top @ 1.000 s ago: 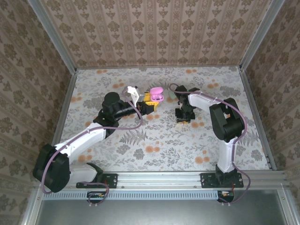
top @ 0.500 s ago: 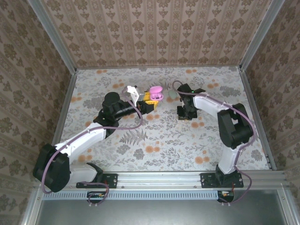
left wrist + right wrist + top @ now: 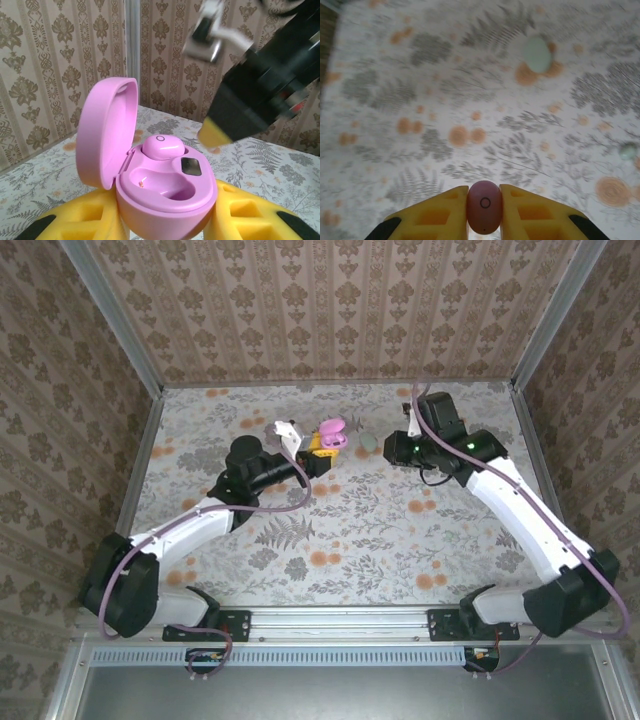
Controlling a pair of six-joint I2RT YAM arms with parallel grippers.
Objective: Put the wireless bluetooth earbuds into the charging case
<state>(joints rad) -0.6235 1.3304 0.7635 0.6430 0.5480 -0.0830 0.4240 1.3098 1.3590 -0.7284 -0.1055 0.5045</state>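
- Gripping the pink charging case (image 3: 150, 200) from both sides, my left pincer (image 3: 167, 222) is clenched on its lower shell, with a yellow finger (image 3: 95, 220) on each flank.
- From the top camera, this left pincer (image 3: 318, 452) holds the pink charging case (image 3: 331, 433) up over the far middle of the floral table (image 3: 350, 530).
- The lid (image 3: 107, 135) stands open, tipped up on the left side in my left wrist view.
- One seated earbud (image 3: 162, 145) already rests in the far socket, its small ring mark facing up.
- The near socket (image 3: 165, 182) is bare, and a small dark window (image 3: 191, 166) sits on the rim beside it.
- My right pincer (image 3: 484, 192) is clenched on the held earbud (image 3: 484, 207), a pinkish-purple bean pinched between the two yellow fingers (image 3: 445, 210), its ring mark toward the wrist camera.
- Seen from above, the right pincer (image 3: 395, 448) hangs to the right of the open case and apart from it.
- A mint-green case (image 3: 369, 441) lies closed on the table between my two pincers; my right wrist camera sees it (image 3: 536, 54) well below and ahead.
- In the left wrist view, the right pincer's blurred yellow tip (image 3: 215, 135) hovers near the open case, up and to the right, not touching it.
- A pale green speck (image 3: 628, 150) lies on the table at the right edge, too blurred to identify.
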